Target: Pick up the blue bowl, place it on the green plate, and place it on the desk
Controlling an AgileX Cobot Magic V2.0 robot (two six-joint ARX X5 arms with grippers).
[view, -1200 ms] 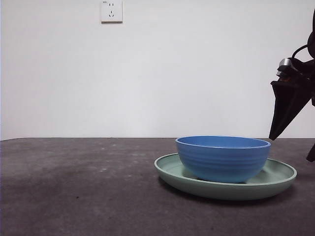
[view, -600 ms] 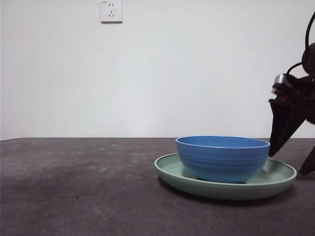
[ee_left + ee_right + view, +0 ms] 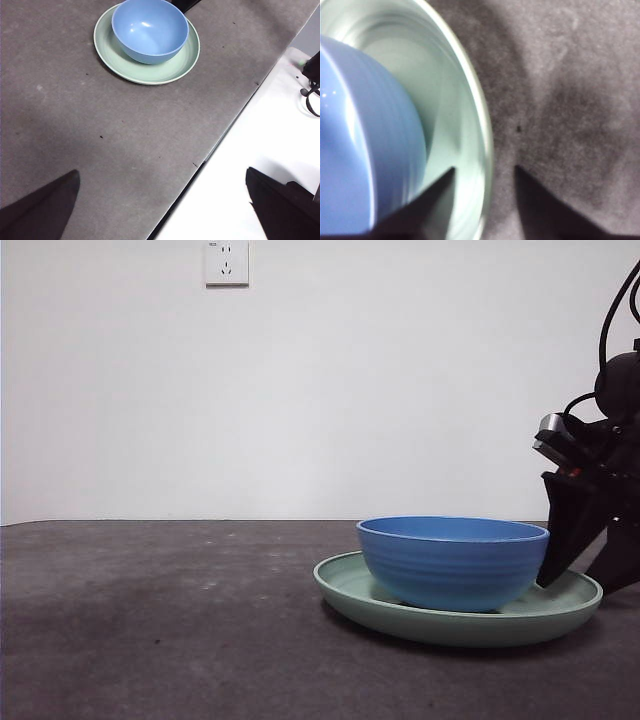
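We saw the right gripper (image 3: 482,172) closing astride the plate's (image 3: 560,612) rim at its 3 o'clock edge, one jaw inside the rim, one outside over the desk (image 3: 150,640). The bowl (image 3: 453,562) sat in the plate. The left gripper (image 3: 160,200) hung open, well apart.

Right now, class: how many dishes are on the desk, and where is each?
2. The green plate lies on the desk; the blue bowl sits inside it. The right gripper straddles the plate's rim. Nothing appears hidden.
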